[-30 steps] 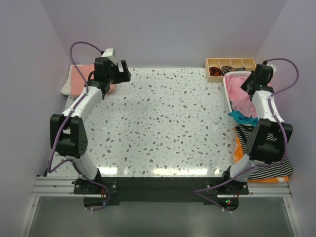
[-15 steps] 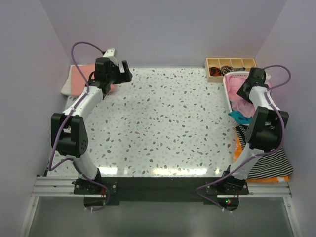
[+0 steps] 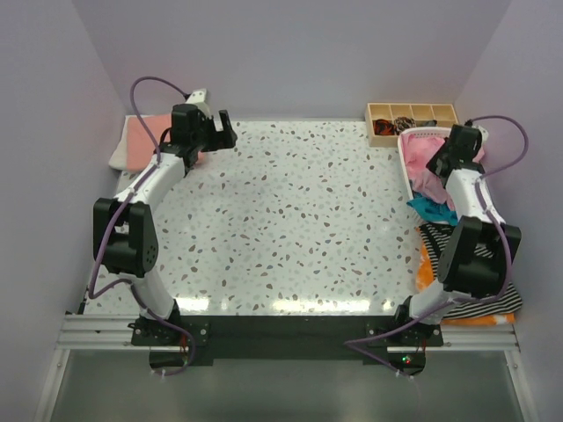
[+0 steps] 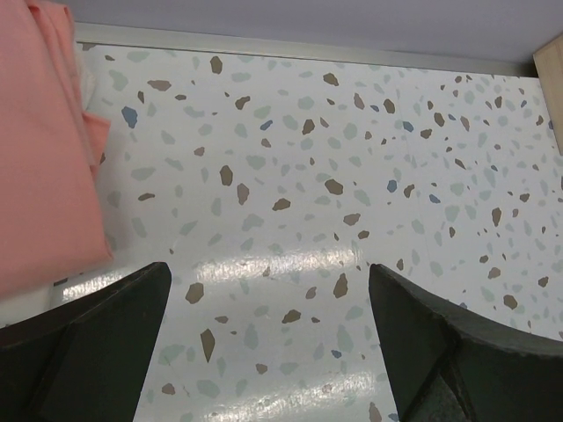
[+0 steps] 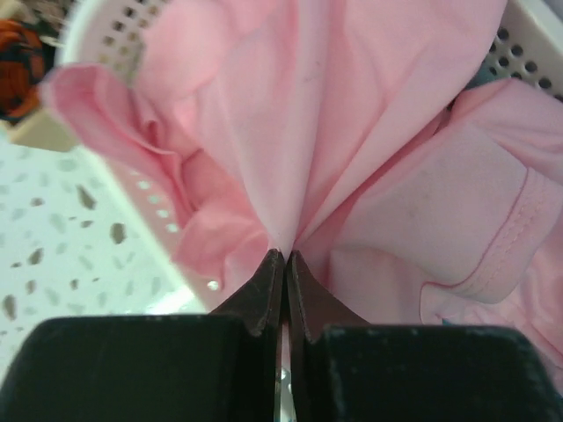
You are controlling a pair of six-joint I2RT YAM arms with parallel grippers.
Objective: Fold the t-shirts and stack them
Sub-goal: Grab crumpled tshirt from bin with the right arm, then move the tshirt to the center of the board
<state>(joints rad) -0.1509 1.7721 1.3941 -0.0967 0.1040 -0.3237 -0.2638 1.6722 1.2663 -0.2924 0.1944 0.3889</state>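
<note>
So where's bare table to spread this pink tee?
The whole middle of the table, from the salmon stack across to the basket, is bare. The right edge is crowded: basket with the pink tee, teal tee, striped cloth.

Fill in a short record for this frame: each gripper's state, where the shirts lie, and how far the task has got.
left gripper: open, empty, over bare table beside the salmon shirt
right gripper: shut on the pink shirt
pink shirt: bunched, partly in the white basket
teal shirt: crumpled, in the front end of the basket
progress: salmon shirt folded at far left; pink and teal not yet folded
</note>
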